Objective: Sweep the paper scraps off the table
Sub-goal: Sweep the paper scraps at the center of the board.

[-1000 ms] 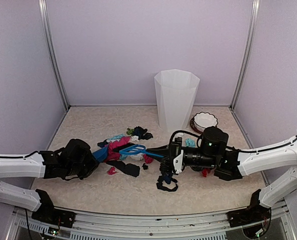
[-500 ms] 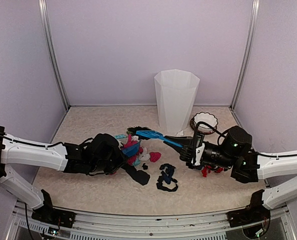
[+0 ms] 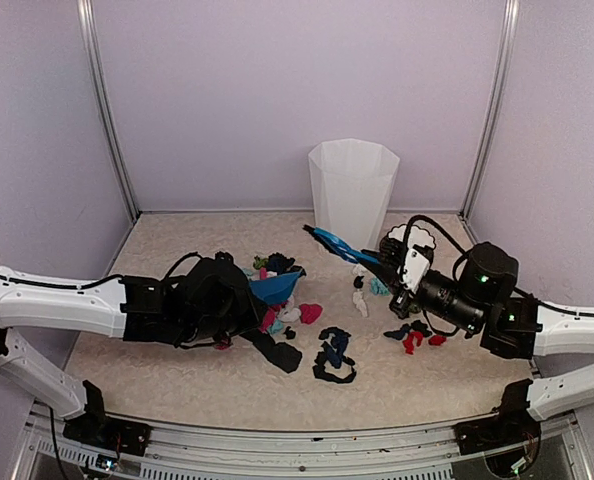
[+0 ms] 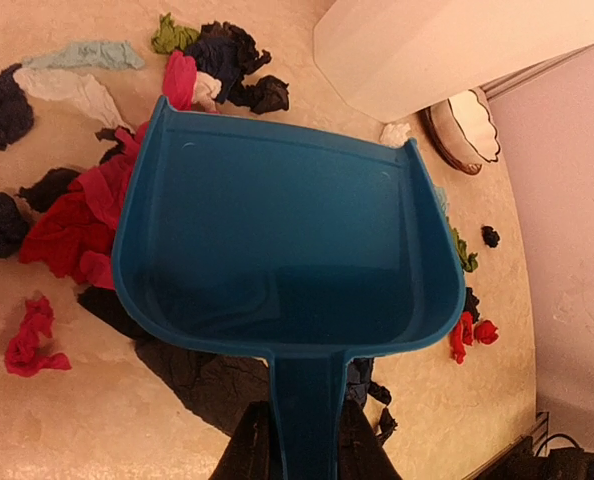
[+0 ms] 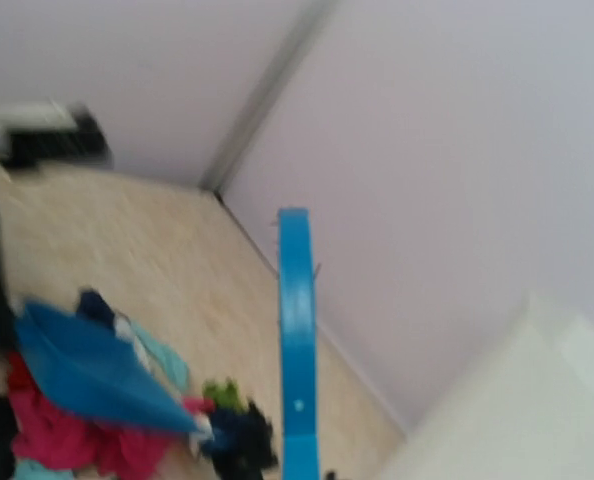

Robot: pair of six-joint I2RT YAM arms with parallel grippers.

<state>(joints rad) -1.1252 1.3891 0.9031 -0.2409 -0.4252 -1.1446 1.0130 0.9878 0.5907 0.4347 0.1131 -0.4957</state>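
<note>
Pink, red, black, teal, green and white paper scraps (image 3: 310,313) lie in a loose heap a little left of the middle of the beige speckled surface (image 3: 167,245). Some dark strips trail toward the near edge, and a few red and black bits sit under the right forearm. In the left wrist view the red and black pieces (image 4: 72,225) crowd the left rim of the dustpan.

The surface runs back to pale lilac walls with metal posts (image 3: 107,110) in the corners. A tall white bin (image 3: 353,195) stands at the back right of centre. A white scalloped bowl (image 3: 423,238) sits just beside it, partly hidden by the right arm.

The left arm stretches low across from the left. Its left gripper (image 4: 302,445) is clamped on the handle of the blue dustpan (image 3: 277,287), whose mouth faces the heap and whose pan looks empty in the wrist view.

The right arm reaches in from the right with its wrist raised. Its right gripper (image 3: 387,268) is closed on the blue brush (image 3: 334,243), which is lifted off the surface and points up and left, in front of the bin.
</note>
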